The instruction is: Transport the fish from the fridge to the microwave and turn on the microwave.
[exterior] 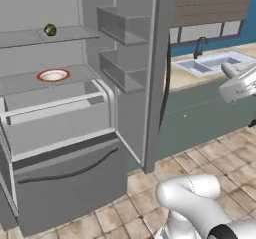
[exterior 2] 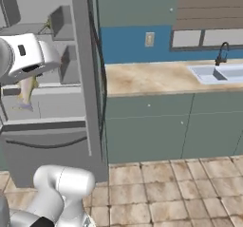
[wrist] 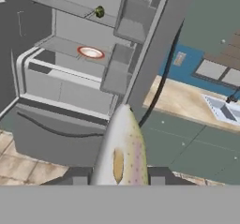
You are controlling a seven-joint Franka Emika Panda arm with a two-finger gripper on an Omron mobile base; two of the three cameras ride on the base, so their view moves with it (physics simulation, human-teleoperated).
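- Fridge (exterior: 60, 133): tall, grey, door swung wide open; glass shelves, door bins and pale drawers exposed. Fills the left of both base views.
- Counter (exterior 2: 156, 79): runs right of the fridge, teal cabinets under it, sink (exterior 2: 216, 73) with dark faucet toward its far right end.
- Plate (exterior: 52, 75): white with red-orange rim, bare, on the middle shelf near its front edge.
- Green ball (exterior: 50, 30): on the upper shelf, near its front edge.
- Fish (wrist: 122, 148): pale silver, speckled, out of the fridge; hangs tail-down from the gripper (wrist: 118, 183) in front of the drawers, clear of every shelf.
- Fingers: clamped on the fish, one tip either side of its body in the hand view.
- Step in hand, as I read it: carry leg, fish lifted off the plate, transfer not yet made.
- Next calls for: swing away from the open door, drive to the microwave, keep the grip firm; slender body could slip.
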